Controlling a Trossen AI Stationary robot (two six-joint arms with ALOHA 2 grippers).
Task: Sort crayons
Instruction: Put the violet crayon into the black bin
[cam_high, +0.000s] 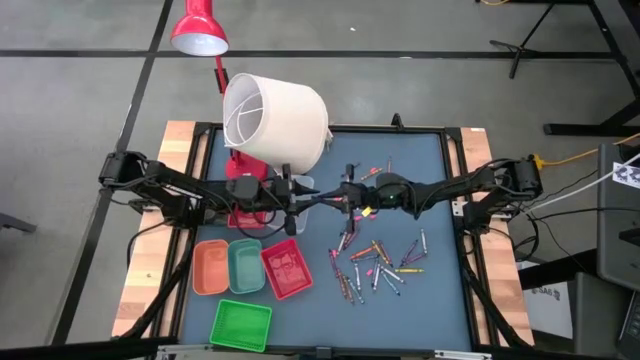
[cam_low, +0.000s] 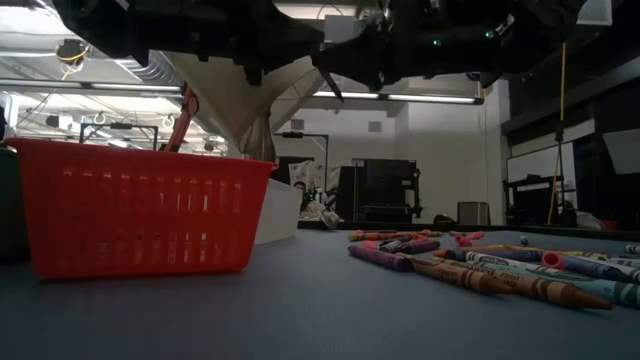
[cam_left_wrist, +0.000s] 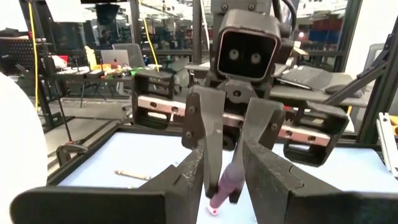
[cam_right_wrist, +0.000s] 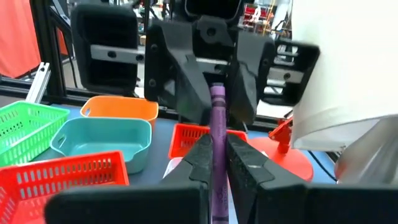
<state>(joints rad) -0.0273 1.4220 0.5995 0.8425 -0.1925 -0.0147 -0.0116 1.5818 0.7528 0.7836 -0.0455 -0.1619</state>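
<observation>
No legible text, brand or number anywhere. Faint dark print on the wrappers of the crayons (cam_low: 520, 268) nearest the low camera, too small to read. Black-and-white square marker (cam_high: 627, 172) on the grey thing right of the table, no characters.
</observation>
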